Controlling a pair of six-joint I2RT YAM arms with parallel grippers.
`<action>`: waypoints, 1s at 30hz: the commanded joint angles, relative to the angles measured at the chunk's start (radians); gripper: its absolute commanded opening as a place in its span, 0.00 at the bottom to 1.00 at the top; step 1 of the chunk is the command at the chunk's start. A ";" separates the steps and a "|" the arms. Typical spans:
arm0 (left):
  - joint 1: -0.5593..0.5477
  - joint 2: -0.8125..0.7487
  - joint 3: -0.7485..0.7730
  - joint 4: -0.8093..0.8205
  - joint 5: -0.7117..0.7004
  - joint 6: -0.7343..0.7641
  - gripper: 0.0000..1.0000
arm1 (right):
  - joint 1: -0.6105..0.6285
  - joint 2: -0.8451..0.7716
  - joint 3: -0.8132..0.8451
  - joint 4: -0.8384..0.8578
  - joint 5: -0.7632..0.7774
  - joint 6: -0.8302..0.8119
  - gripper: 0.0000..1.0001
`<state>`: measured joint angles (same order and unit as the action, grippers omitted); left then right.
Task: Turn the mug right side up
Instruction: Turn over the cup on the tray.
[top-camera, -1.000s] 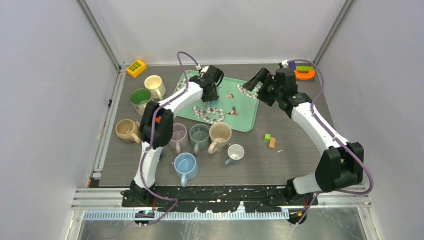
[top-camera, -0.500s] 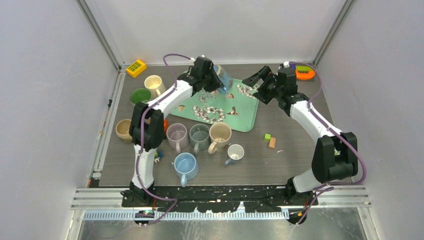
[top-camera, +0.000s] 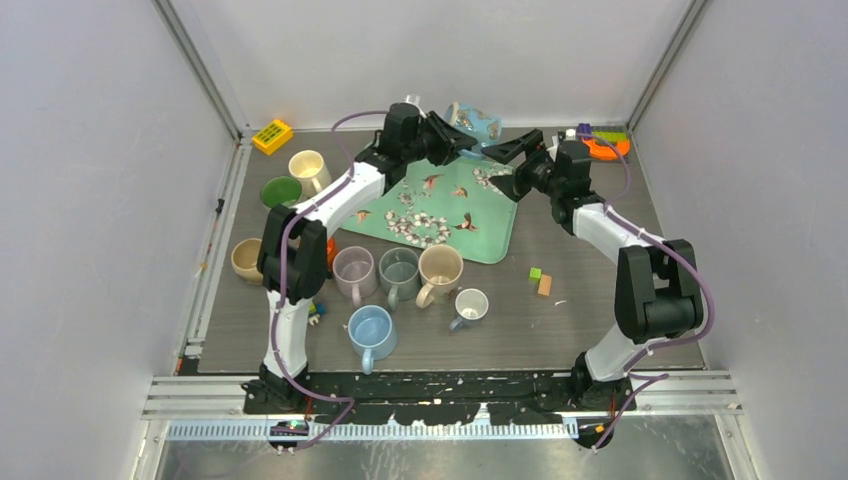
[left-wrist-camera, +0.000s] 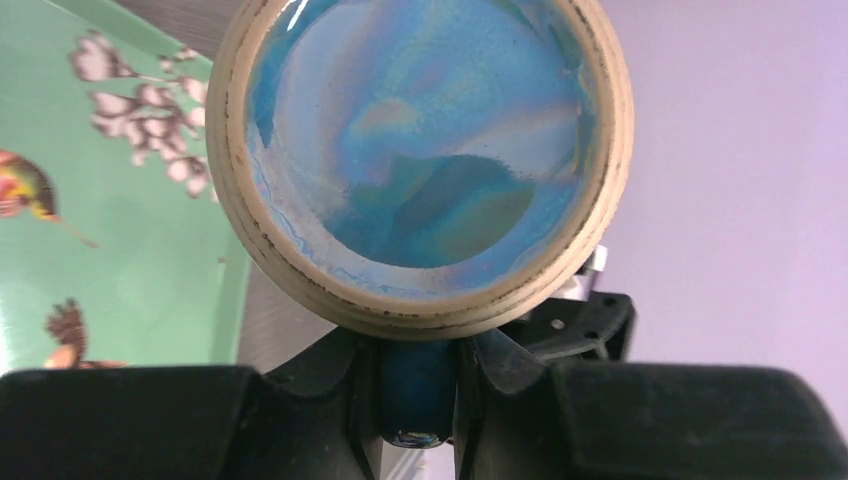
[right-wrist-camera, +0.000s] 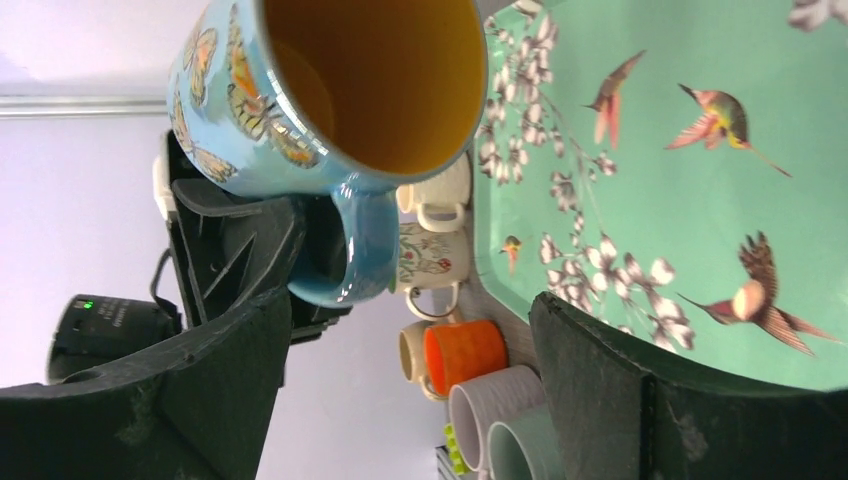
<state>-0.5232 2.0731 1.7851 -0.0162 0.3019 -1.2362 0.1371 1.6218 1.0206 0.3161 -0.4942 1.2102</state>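
We log one mug (top-camera: 473, 120), handle clamped in left jaws, aloft by far tray (top-camera: 490, 240) edge, right jaws apart, near it

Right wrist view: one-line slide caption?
Left gripper holds the butterfly mug by its handle beside the bird-print tray, framed by the open right gripper.

Glossy glazed ceramic mug (left-wrist-camera: 420, 150) (iridescent blue base, rough unglazed foot ring); smooth printed tray (top-camera: 488, 238)
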 joint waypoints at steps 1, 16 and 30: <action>-0.004 -0.062 0.000 0.303 0.097 -0.132 0.00 | -0.007 0.027 0.000 0.225 -0.052 0.143 0.91; -0.024 -0.044 -0.052 0.468 0.149 -0.271 0.00 | -0.013 0.153 -0.003 0.602 -0.069 0.427 0.54; -0.035 -0.050 -0.099 0.497 0.155 -0.282 0.00 | -0.019 0.118 -0.026 0.631 -0.062 0.440 0.19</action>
<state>-0.5472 2.0739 1.6737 0.3046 0.4141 -1.5124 0.1223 1.7813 0.9966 0.8825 -0.5594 1.6516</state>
